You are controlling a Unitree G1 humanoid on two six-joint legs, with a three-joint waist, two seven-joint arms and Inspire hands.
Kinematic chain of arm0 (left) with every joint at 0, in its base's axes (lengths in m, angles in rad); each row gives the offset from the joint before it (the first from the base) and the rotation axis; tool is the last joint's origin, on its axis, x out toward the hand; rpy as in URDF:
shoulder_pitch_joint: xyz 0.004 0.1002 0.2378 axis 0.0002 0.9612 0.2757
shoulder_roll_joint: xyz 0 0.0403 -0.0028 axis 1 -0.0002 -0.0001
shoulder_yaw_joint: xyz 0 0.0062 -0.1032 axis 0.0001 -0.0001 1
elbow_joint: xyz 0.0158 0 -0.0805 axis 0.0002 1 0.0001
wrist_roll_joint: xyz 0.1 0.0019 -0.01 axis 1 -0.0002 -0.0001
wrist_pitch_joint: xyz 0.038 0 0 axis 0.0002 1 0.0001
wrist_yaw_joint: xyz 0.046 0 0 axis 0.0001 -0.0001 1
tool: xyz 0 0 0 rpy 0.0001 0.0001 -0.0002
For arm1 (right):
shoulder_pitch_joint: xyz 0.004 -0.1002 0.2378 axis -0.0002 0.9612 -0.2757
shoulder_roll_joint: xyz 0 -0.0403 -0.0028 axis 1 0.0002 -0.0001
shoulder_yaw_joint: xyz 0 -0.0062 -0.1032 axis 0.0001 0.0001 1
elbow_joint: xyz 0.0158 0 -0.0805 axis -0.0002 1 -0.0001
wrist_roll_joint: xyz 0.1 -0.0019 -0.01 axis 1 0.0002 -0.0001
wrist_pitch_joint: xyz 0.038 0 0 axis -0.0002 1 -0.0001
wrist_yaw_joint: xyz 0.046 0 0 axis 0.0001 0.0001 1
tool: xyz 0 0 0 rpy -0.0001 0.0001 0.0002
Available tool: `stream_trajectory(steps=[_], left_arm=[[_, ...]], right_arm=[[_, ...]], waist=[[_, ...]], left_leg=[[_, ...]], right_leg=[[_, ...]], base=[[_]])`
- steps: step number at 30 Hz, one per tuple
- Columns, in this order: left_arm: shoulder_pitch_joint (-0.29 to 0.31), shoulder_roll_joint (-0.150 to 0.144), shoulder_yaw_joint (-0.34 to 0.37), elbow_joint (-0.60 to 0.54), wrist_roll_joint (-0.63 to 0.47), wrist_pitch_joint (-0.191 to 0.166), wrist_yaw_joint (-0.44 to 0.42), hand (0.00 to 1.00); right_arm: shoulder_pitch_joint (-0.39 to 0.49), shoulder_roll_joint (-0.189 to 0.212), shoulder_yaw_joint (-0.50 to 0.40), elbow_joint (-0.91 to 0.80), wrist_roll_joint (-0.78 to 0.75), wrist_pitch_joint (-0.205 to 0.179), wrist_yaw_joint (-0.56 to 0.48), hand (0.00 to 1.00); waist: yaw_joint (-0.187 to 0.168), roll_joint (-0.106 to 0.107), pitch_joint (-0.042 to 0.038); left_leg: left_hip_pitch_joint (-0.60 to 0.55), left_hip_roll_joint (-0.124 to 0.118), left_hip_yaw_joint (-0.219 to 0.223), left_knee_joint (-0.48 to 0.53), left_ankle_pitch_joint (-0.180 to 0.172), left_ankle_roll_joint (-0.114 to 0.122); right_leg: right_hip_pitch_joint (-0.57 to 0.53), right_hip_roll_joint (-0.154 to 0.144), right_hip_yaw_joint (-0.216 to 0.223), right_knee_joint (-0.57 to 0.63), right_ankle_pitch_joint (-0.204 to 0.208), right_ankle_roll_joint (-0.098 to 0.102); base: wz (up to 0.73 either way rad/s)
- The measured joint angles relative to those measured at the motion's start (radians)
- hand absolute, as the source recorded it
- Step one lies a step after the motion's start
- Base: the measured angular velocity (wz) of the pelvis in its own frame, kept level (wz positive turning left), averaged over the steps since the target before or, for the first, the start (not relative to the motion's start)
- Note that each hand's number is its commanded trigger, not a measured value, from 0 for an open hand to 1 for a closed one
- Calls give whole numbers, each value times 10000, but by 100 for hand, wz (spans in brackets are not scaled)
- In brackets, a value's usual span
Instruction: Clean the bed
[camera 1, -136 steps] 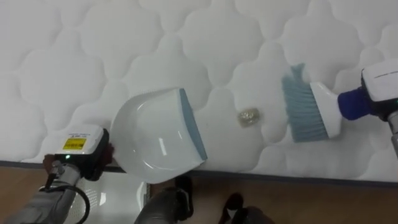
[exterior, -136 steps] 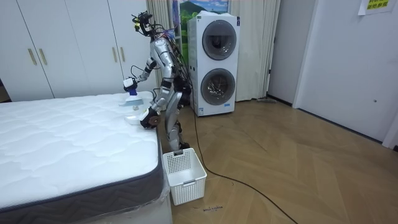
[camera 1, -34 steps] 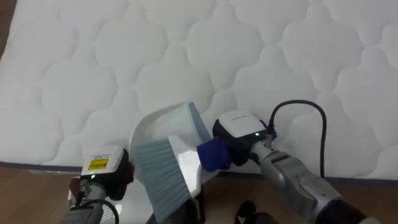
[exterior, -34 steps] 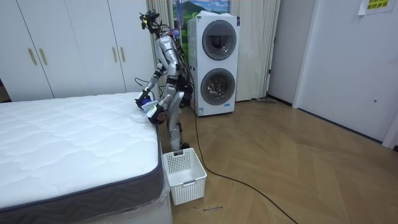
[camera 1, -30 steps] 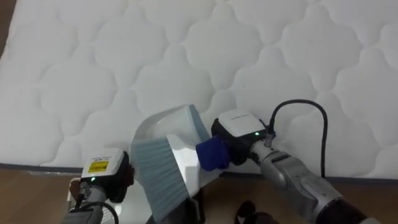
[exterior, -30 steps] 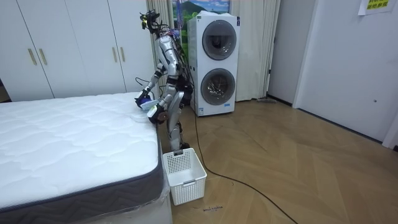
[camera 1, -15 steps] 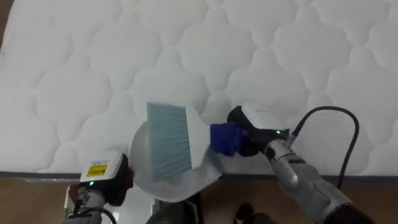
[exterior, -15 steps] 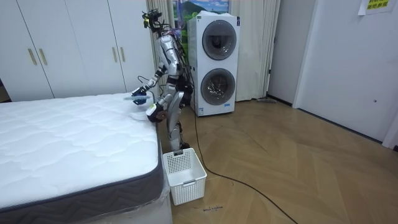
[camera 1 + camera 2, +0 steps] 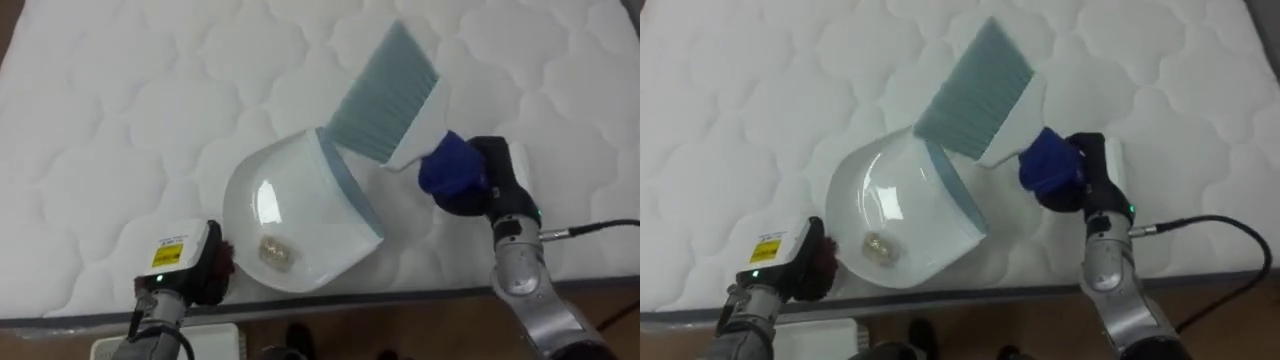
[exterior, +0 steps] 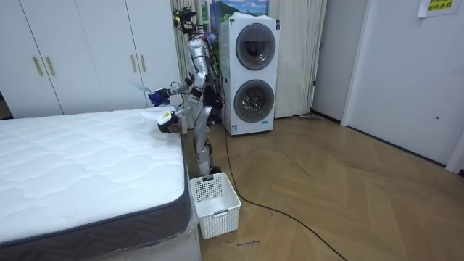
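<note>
At the mattress's near edge, the left hand grips the rear of the white dustpan. The right hand, fingers wrapped round the blue handle, holds the brush lifted off the pan's lip. The crumpled scrap lies inside the pan, so sweeping appears done and emptying it, perhaps into the floor basket, is left.

A white stacked pair of front-loading laundry machines stands at the far wall. To the room view's left of it run tall white wardrobe doors with brass handles. To its right hang pale curtains, then white wall panels. In front of it spreads a herringbone wooden floor, where a white slatted plastic basket stands. Further left of it lies a bed with a white quilted mattress.
</note>
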Motion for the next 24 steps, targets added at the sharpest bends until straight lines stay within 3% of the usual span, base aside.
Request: stream_trajectory(steps=[3, 5, 9, 15, 24], left_arm=[[248, -7, 20, -104, 0, -4, 0, 100], [457, -23, 63, -262, 2, -6, 0, 100], [890, -88, 740, -793, 86, -33, -2, 100], [1434, -120, 1120, -1750, 87, -31, 193, 100], [1576, -156, 1487, -1910, 90, -34, 199, 100]], right_arm=[[202, -4, -195, 121, 944, -14, -168, 0], [328, -2, -445, 291, 1429, -17, -131, 0], [392, 22, -887, 305, 2195, -18, -138, 0], [503, 24, -937, -117, 2842, -3, -212, 0], [528, 234, -935, -624, 3053, -215, -230, 0]], waist=[[-36, -16, -16], [22, -4, -71], [125, 45, -136], [264, 130, -231], [458, 230, -317]], left_leg=[[620, -11, -59, -336, -24, -42], [987, -8, -9, -617, -17, -68], [1443, -8, 150, -986, 1, -93], [2213, -123, 155, -1401, -32, -194], [3129, -127, -156, -1643, -129, -414]], right_leg=[[759, 151, -66, -609, 151, 74], [1101, 253, -50, -1069, 306, 112], [1564, 391, 62, -1704, 603, 142], [2313, 463, 79, -1991, 631, 192], [3555, 671, -231, -2735, 647, 190]], base=[[1], [-14], [-14], [-1], [8]])
